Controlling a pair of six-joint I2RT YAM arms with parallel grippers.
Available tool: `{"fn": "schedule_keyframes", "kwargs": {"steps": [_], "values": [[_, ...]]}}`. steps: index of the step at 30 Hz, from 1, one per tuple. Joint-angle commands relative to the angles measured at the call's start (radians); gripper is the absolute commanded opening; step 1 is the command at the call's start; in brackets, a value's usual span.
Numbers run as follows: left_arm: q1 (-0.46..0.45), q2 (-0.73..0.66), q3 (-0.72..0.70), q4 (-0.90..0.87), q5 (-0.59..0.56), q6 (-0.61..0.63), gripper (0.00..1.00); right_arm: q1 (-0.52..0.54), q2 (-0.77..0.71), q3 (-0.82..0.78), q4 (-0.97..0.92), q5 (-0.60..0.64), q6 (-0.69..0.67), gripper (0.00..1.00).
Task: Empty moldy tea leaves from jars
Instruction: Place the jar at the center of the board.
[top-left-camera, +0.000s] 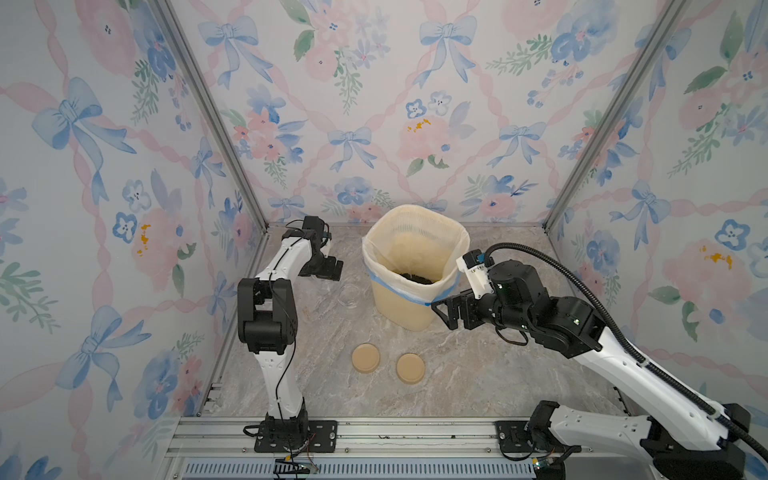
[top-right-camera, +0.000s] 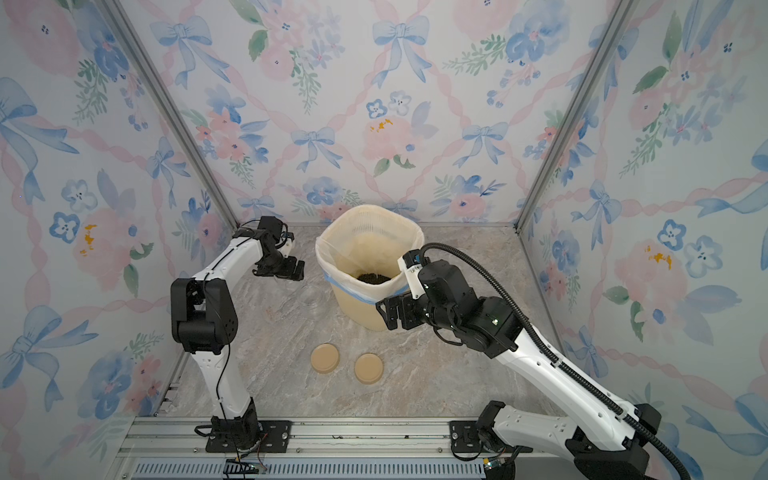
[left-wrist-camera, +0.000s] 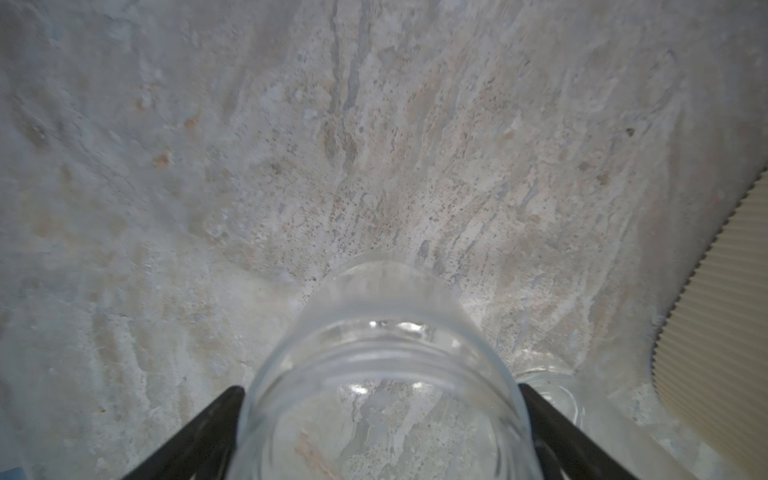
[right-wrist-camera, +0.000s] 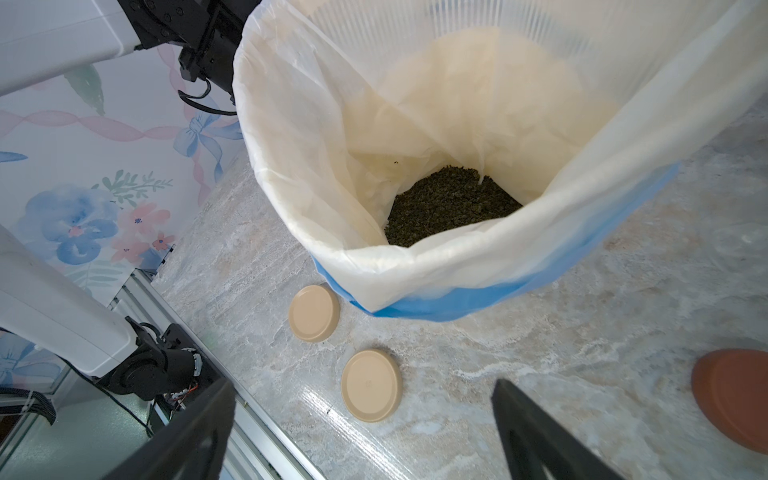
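left gripper is at the far left part of the table, low and pointing down. in the left wrist view its 2 black fingers are spread wide, w/ a clear jar standing upright btw. them. the jar has no lid on and looks empty; the marble pattern of the table shows through the glass. whether the fingers touch the glass or are only very near, i cannot tell, the picture is blurred there. a second jar, also open and clear, stands just beside it on the side of the bin. in a top view this second jar is btw. the left gripper and the bin.

the bin is tall, cream and ribbed, w/ a white liner folded over the rim, and the liner has a blue band at its edge. the moldy tea leaves lie as one dark heap at the bottom of the liner; both top views show them there too.

right gripper is released, w/ nothing btw. its fingers. it hovers over the table just beside the bin wall that faces the arm bases, nr the blue band.

a tan lid and the other tan lid lie flat on the table, on the arm-base side of the bin, near each other but apart. a reddish-brown lid also lies on the table, seen only at the edge of the right wrist view.
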Motion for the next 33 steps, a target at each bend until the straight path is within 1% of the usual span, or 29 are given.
{"fn": "schedule_keyframes", "kwargs": {"steps": [1,7,10,12,15,17,18,21,22,24,25,26,28,30,31,33], "values": [[0.0,-0.036,0.029,0.026,0.032,-0.02,0.98,0.015,-0.006,-0.023,0.017,0.035,0.013,0.98],[0.005,-0.12,0.025,0.077,0.06,-0.038,0.98,0.013,-0.037,-0.021,0.035,0.11,-0.006,0.98],[0.012,-0.189,-0.021,0.129,0.087,-0.058,0.98,0.0,-0.053,-0.017,0.052,0.138,-0.013,0.98],[0.018,-0.266,-0.098,0.209,0.114,-0.082,0.98,-0.027,-0.067,-0.02,0.064,0.151,-0.02,0.98],[0.023,-0.4,-0.236,0.342,0.135,-0.115,0.98,-0.106,-0.095,-0.033,0.071,0.181,-0.03,0.98],[0.024,-0.496,-0.333,0.43,0.146,-0.123,0.98,-0.152,-0.129,-0.06,0.073,0.26,-0.039,0.98],[0.023,-0.556,-0.394,0.489,0.15,-0.132,0.98,-0.17,-0.154,-0.087,0.085,0.326,-0.047,0.97],[0.025,-0.752,-0.596,0.691,0.148,-0.192,0.98,-0.224,-0.248,-0.205,0.18,0.469,-0.107,0.98],[0.025,-0.812,-0.666,0.76,0.135,-0.215,0.98,-0.241,-0.281,-0.248,0.22,0.515,-0.126,0.97],[0.025,-0.915,-0.788,0.86,0.11,-0.228,0.98,-0.285,-0.326,-0.311,0.278,0.544,-0.164,0.97],[0.023,-0.957,-0.842,0.895,0.031,-0.261,0.98,-0.309,-0.346,-0.336,0.305,0.548,-0.179,0.97],[0.025,-1.004,-0.895,0.926,-0.021,-0.277,0.98,-0.325,-0.361,-0.359,0.328,0.549,-0.197,0.98],[0.023,-1.083,-1.032,1.012,-0.108,-0.26,0.97,-0.348,-0.381,-0.412,0.386,0.547,-0.26,0.98],[0.023,-1.081,-1.078,1.014,-0.189,-0.264,0.98,-0.361,-0.384,-0.443,0.401,0.547,-0.292,0.98],[0.026,-1.072,-1.099,1.021,-0.205,-0.279,0.98,-0.368,-0.381,-0.457,0.399,0.55,-0.305,0.97],[0.035,-1.069,-1.149,1.074,-0.17,-0.266,0.98,-0.387,-0.379,-0.484,0.4,0.565,-0.3,0.98]]}}
